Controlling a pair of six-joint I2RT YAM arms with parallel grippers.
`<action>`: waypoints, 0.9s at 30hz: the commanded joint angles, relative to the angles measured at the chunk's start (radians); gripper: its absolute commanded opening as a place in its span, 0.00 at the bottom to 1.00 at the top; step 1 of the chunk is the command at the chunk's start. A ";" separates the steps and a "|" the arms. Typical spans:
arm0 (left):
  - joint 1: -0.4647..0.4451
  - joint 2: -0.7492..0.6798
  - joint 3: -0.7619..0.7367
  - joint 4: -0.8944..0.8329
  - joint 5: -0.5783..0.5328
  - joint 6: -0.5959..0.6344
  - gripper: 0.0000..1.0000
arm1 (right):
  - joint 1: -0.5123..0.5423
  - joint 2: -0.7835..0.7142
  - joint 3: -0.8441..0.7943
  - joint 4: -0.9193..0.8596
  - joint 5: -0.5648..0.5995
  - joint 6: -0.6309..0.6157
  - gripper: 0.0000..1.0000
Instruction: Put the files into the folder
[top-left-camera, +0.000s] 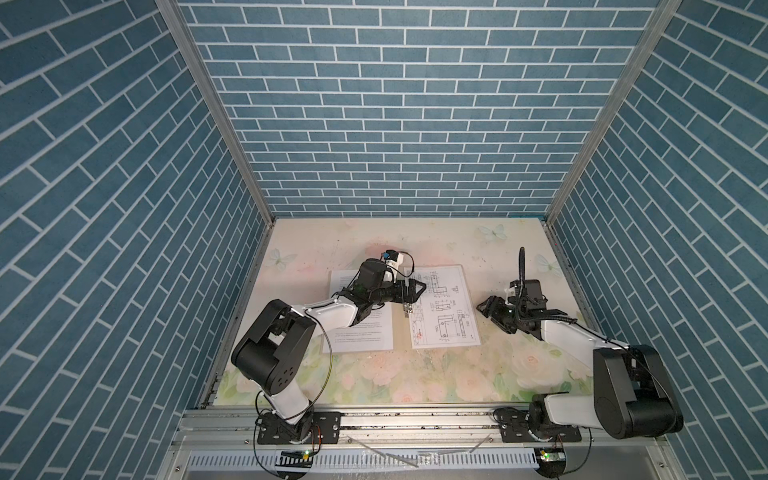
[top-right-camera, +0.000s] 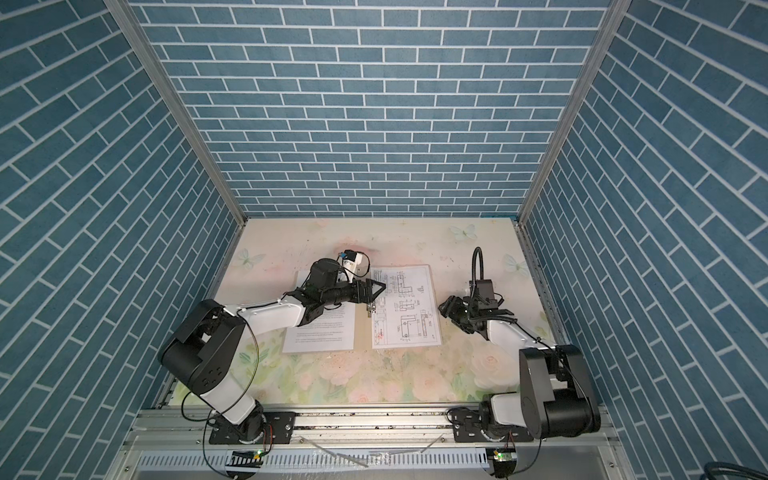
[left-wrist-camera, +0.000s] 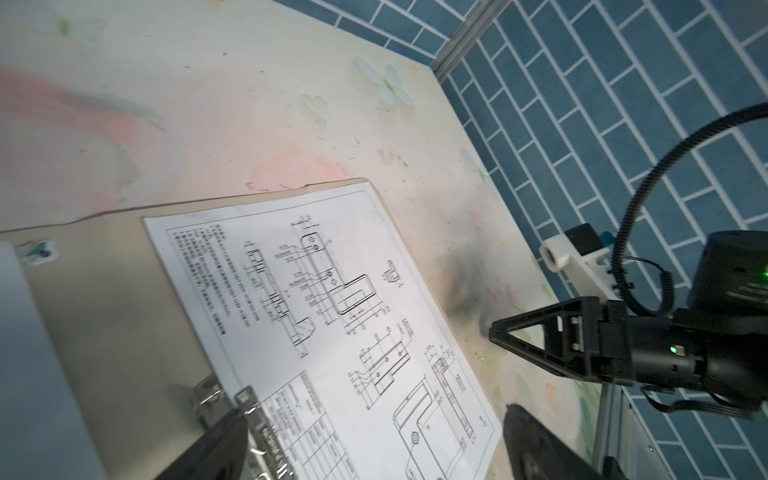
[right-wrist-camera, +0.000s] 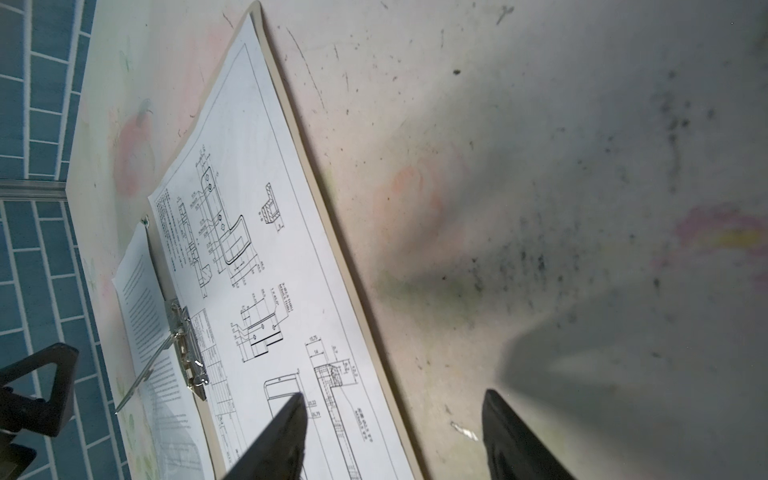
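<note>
folder (top-left-camera: 400, 328) lying open on the counter (top-left-camera: 415, 374), left claw (top-left-camera: 415, 291) spread wide right over its spine clip (top-left-camera: 406, 309), drawing sheet (top-left-camera: 444, 307) on the right half, text sheet (top-left-camera: 365, 332) half hidden under the arm, right claw (top-left-camera: 484, 309) gaping open, empty, just right of the folder

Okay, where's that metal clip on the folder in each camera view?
Top views: the metal clip sits mid-table, between the two sheets.
Left wrist: low in the picture, at the drawing's edge.
Right wrist: lower left.
Shared landmark: the drawing sheet beside it.
</note>
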 joint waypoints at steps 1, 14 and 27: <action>0.035 0.016 0.026 -0.103 -0.042 -0.002 0.92 | -0.004 -0.019 -0.004 -0.001 -0.019 0.041 0.64; 0.054 0.116 0.125 -0.291 -0.065 0.005 0.65 | -0.001 -0.062 0.011 -0.009 -0.046 0.151 0.57; 0.058 0.199 0.184 -0.320 -0.070 -0.022 0.27 | 0.009 -0.070 0.012 -0.012 -0.047 0.171 0.55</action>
